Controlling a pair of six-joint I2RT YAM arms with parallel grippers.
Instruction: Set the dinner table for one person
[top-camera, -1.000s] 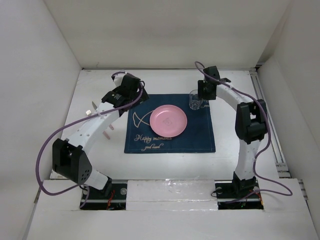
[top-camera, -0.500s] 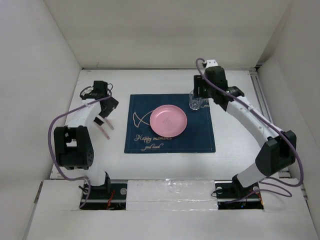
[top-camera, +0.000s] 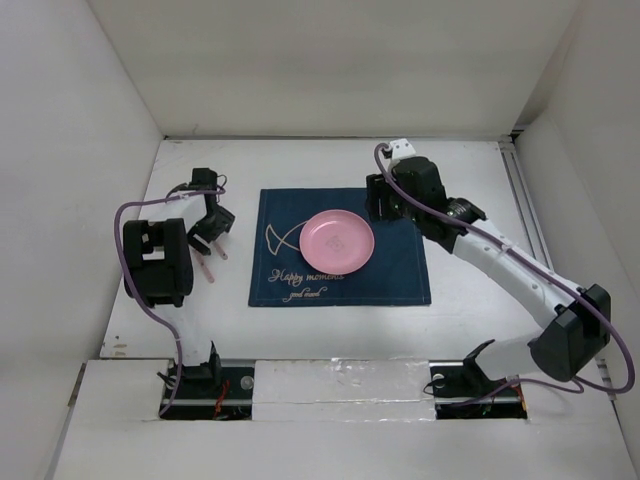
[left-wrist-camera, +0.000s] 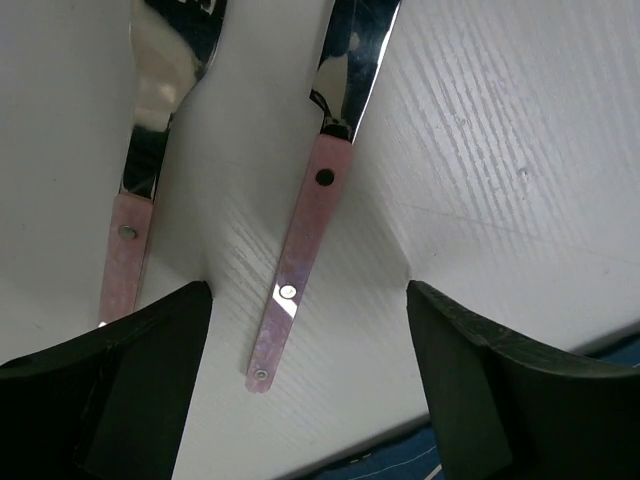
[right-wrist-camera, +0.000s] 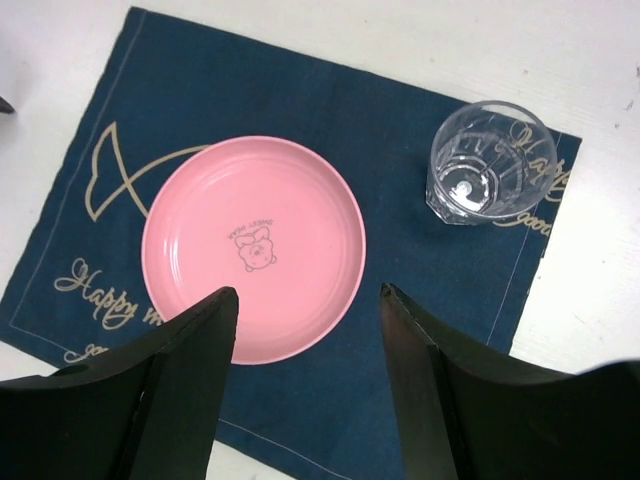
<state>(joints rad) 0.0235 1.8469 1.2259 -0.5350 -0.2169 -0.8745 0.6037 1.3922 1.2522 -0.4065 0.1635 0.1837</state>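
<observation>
You've got both sets of jaws gaping wide above the large matte white dinner table (top-camera: 340, 325).
Left gripper (left-wrist-camera: 308, 292) straddles a pink-handled steel utensil (left-wrist-camera: 300, 250) (another lies just beside); right gripper (right-wrist-camera: 307, 295) hovers near the round pink plate (right-wrist-camera: 254, 248) on the navy cloth placemat (right-wrist-camera: 200, 90).

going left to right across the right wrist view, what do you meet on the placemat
gold fish outline → pink plate → glass, all on the navy placemat
</observation>
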